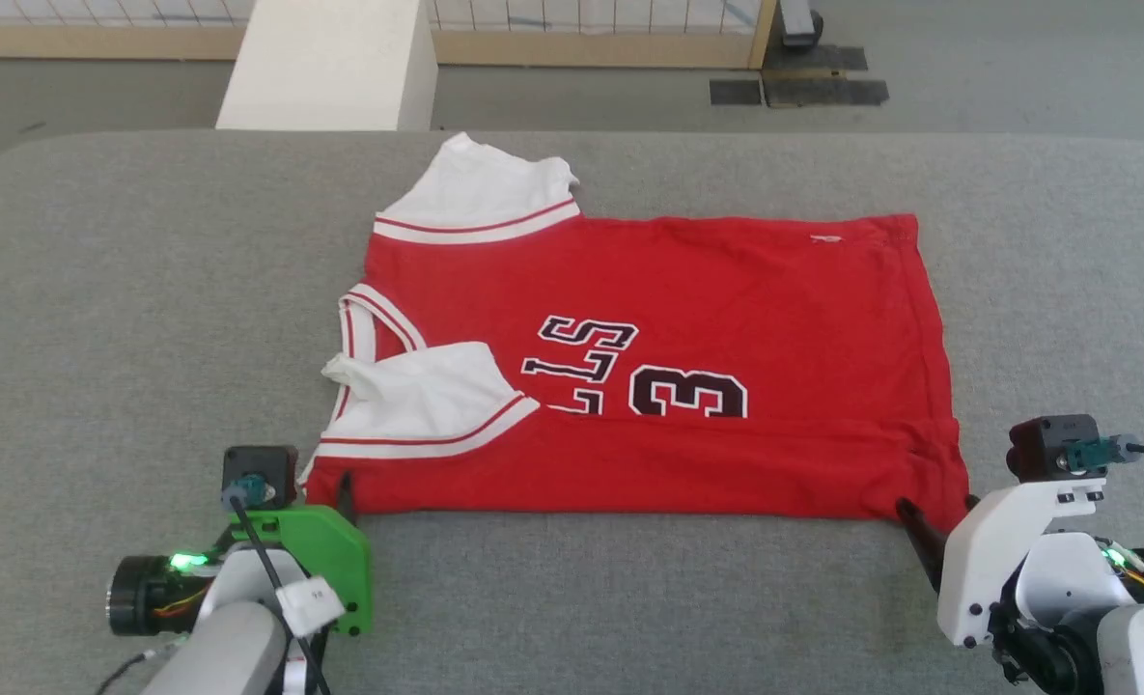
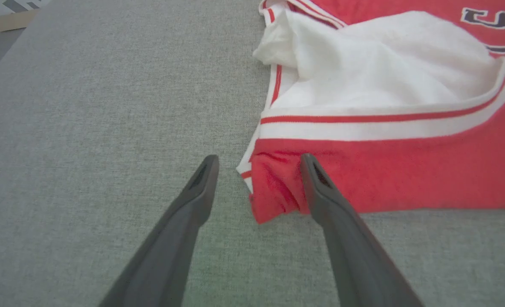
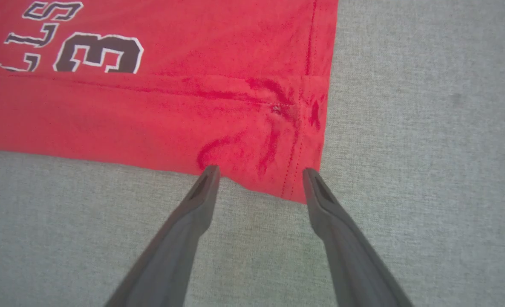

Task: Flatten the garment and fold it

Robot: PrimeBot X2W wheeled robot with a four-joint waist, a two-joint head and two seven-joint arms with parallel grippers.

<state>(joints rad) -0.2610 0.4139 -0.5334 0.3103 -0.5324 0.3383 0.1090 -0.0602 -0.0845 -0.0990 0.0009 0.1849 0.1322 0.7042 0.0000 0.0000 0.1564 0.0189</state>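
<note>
Nearest me, my left gripper [image 2: 258,157] is low over the grey desk [image 1: 98,290] with its jaws parted. They stand astride the shirt's [image 1: 678,290] near collar-end corner, one finger on bare felt and the other over the red cloth. They hold nothing. My right gripper [image 3: 259,169] is in the same state at the near hem corner, jaws released and a tip at each side of the rumpled point of cloth. I cannot tell whether any tip actually touches the fabric.

The shirt lies sideways across the middle of the desk, with the collar [image 1: 354,319] to my left and the hem [image 1: 929,319] to my right. Its near long side looks turned over onto the body. A straight fold line cuts off the lower part of the lettering and the 3 [image 1: 687,394], and the near sleeve [image 1: 427,396] lies on top of the red, a little bunched at its end. I judge the flattening done and the first lengthwise fold laid.

Farther off, the far sleeve [image 1: 480,193] sticks out past the far edge, not yet tucked. That side remains to be folded in, and after it the crosswise fold of hem towards collar. I would put the task at under halfway.

Beyond the desk stands a white block [image 1: 330,63].
</note>
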